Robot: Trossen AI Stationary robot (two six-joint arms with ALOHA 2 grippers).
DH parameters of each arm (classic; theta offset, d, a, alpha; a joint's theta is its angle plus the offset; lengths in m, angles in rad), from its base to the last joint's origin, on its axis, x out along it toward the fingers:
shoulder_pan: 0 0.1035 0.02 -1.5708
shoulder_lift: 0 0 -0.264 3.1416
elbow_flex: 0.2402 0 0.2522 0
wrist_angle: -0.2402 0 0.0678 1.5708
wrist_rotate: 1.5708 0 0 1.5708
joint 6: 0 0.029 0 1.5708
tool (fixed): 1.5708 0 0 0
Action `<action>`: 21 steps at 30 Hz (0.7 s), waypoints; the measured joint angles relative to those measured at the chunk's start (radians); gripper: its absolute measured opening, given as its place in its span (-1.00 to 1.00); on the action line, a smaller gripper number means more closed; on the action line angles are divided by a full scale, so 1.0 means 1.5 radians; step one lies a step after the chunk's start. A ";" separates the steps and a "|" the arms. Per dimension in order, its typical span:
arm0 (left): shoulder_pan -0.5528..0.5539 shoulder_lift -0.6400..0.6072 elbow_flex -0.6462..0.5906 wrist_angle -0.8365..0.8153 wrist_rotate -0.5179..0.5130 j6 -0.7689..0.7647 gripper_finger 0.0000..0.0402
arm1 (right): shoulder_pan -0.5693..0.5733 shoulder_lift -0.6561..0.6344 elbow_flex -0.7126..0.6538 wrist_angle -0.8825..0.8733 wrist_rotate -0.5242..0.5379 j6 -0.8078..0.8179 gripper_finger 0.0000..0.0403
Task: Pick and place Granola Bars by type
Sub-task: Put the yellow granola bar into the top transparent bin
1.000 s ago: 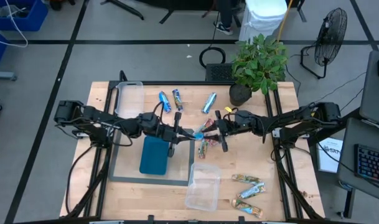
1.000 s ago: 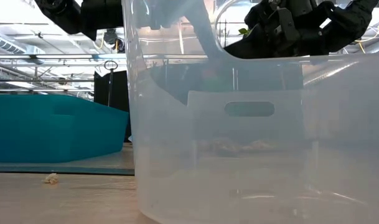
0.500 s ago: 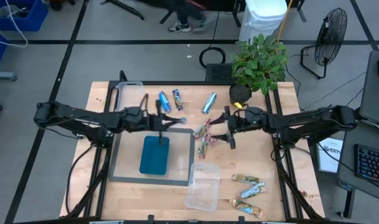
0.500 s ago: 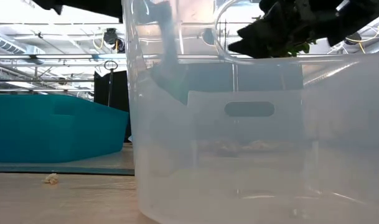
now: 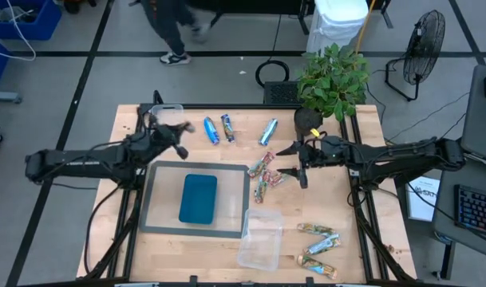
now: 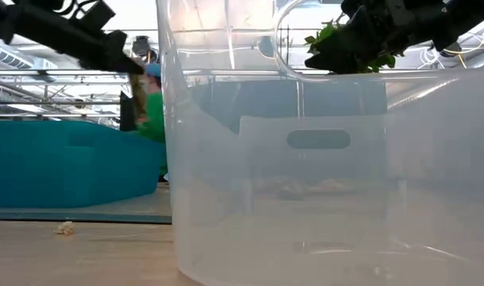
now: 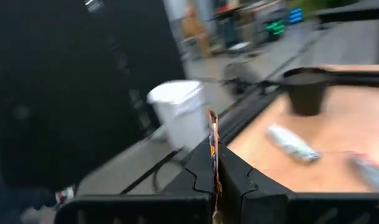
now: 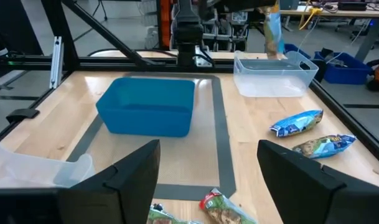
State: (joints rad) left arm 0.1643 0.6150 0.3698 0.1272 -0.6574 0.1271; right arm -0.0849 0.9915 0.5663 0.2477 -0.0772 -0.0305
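My left gripper [image 5: 182, 130] is over the far-left clear tub [image 5: 166, 119], shut on a blue-foil granola bar [image 8: 273, 31]. My right gripper [image 5: 299, 169] hovers open, just right of the red-green multicoloured bars [image 5: 262, 174] lying flat on the table, and touches nothing. Three blue bars [image 5: 227, 127] lie near the far edge. Silver-tan bars [image 5: 318, 239] lie at the near right. The right wrist view shows two blue bars [image 8: 296, 122] on the wood. My left gripper pinches the granola bar between its two fingers [image 7: 236, 177]; the wrapper [image 7: 212, 146] shows edge-on between them. In the right wrist view the fingers are on its upper end [image 8: 270, 14], and it hangs down, lifted clear above the far-left tub [image 8: 276, 78].
A teal tray [image 5: 199, 198] sits inside a grey taped rectangle at the table's middle. A second clear tub [image 5: 261, 237] stands at the near edge and fills the low view [image 6: 321, 183]. A potted plant [image 5: 330, 80] stands at the far right corner. A person walks beyond the far edge.
My left gripper has carried the bar from the table's middle, past the teal tray, toward the far-left corner, and now is over the clear tub there. My right gripper has drawn back a little toward the table's right edge, staying open.
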 joint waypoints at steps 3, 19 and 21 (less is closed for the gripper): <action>0.011 -0.042 0.004 -0.071 -0.057 -0.041 -0.99 | 0.000 0.001 0.000 -0.011 0.000 0.000 0.28; 0.094 -0.063 0.029 -0.300 -0.090 -0.224 -0.99 | 0.000 -0.047 -0.011 -0.056 0.002 -0.035 0.22; 0.098 -0.068 0.029 -0.299 -0.086 -0.212 -0.99 | -0.001 -0.077 -0.036 -0.044 0.004 -0.041 0.20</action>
State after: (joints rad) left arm 0.3111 0.5136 0.4137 -0.3214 -0.7860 -0.1909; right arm -0.0860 0.8761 0.5120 0.1819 -0.0719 -0.0925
